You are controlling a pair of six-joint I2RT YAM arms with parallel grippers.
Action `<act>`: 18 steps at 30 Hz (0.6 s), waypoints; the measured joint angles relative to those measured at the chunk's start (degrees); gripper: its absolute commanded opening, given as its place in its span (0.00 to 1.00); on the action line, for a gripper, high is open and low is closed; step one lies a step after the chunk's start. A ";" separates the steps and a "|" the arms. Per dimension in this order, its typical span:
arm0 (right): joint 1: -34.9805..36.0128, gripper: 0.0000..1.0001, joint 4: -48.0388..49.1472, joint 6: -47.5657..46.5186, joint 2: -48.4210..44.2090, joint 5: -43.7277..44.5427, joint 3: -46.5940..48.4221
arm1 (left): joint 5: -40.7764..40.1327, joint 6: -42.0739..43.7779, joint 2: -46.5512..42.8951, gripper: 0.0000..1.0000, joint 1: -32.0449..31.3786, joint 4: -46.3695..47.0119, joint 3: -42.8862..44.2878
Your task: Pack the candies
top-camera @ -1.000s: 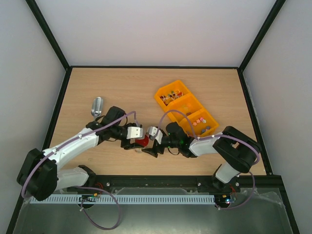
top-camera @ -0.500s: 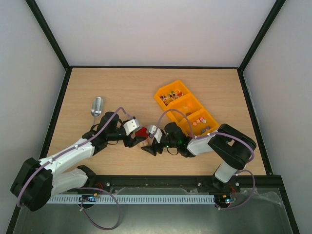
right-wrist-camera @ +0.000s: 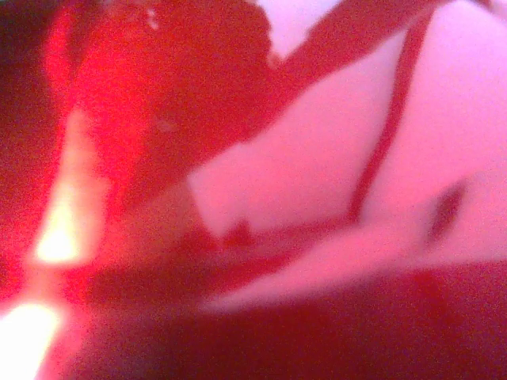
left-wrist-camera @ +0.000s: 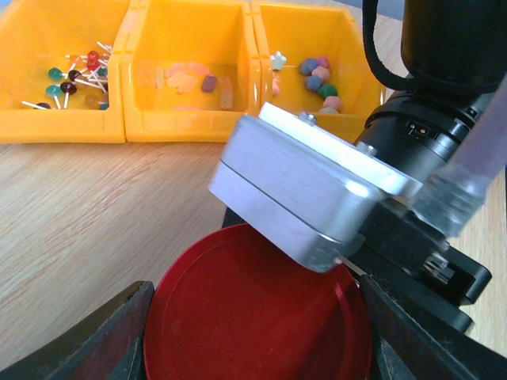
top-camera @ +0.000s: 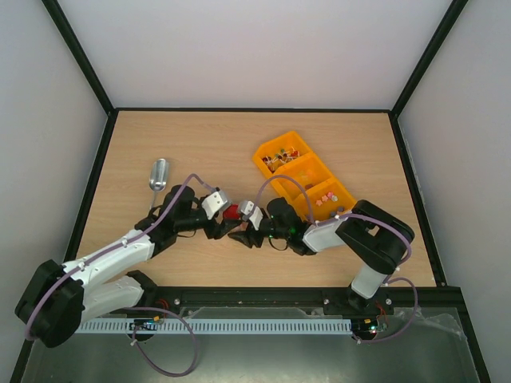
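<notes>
My left gripper [top-camera: 229,219] is shut on a round red lid [top-camera: 231,212]; in the left wrist view its dark fingers [left-wrist-camera: 103,340] clamp the lid [left-wrist-camera: 253,317] on both sides. My right gripper [top-camera: 239,235] is right against the lid, with its silver camera block [left-wrist-camera: 309,190] over the lid's far edge. The right wrist view is filled with blurred red, so its jaws cannot be made out. The pastel candies [left-wrist-camera: 317,75] lie in the orange tray's end compartment [top-camera: 326,196]. More pale sweets [left-wrist-camera: 194,79] lie in the middle compartment.
The orange three-compartment tray [top-camera: 297,159] stands right of centre, with lollipops [left-wrist-camera: 75,79] in its far compartment. A metal scoop [top-camera: 159,173] lies at the left of the wooden table [top-camera: 200,144]. Black frame rails edge the table.
My left gripper has kept hold of the red lid, in about the same spot. My right gripper has closed in until it touches the lid.
</notes>
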 measured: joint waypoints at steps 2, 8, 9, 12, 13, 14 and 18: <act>0.02 0.50 0.24 -0.68 0.11 0.02 0.00 | 0.26 0.22 0.00 0.44 0.02 -0.07 -0.02; 0.11 0.47 0.37 -2.75 0.11 0.39 0.00 | 2.08 3.19 -0.55 0.43 1.77 -1.60 0.04; 0.20 0.46 0.44 -3.15 0.11 0.63 0.00 | 2.56 4.02 -0.63 0.43 2.10 -2.01 0.13; 0.35 0.46 0.68 -4.63 0.11 1.22 0.00 | 4.26 7.19 -0.66 0.42 3.04 -4.61 1.14; 0.35 0.46 0.83 -5.05 0.11 1.22 0.00 | 4.98 8.76 -0.66 0.41 3.23 -5.77 1.64; 0.35 0.46 0.96 -5.77 0.11 1.18 0.00 | 5.81 10.67 -0.63 0.40 3.34 -7.26 2.23; 0.33 0.46 0.96 -7.80 0.11 0.17 -0.11 | 8.22 17.42 -0.39 0.40 4.02 -12.20 3.96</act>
